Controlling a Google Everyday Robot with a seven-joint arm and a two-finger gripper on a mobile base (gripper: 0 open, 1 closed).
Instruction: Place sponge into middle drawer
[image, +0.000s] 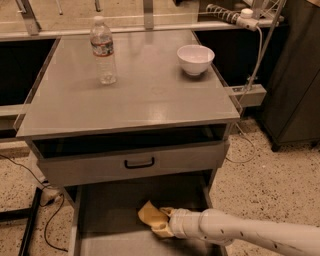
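The pale-yellow sponge (149, 214) is in my gripper (163, 225), low over the floor of the open drawer (112, 207). The drawer is pulled out at the bottom of the grey cabinet. My white arm (240, 232) reaches in from the lower right, and the gripper is shut on the sponge's right end. I cannot tell whether the sponge touches the floor. The drawer's front edge is cut off by the bottom of the view.
Above the open drawer is a shut grey drawer front with a small black handle (139, 163). On the cabinet top (135, 95) stand a water bottle (103, 50) and a white bowl (195, 59). Cables lie on the floor at the left (30, 200) and hang at the right (250, 80).
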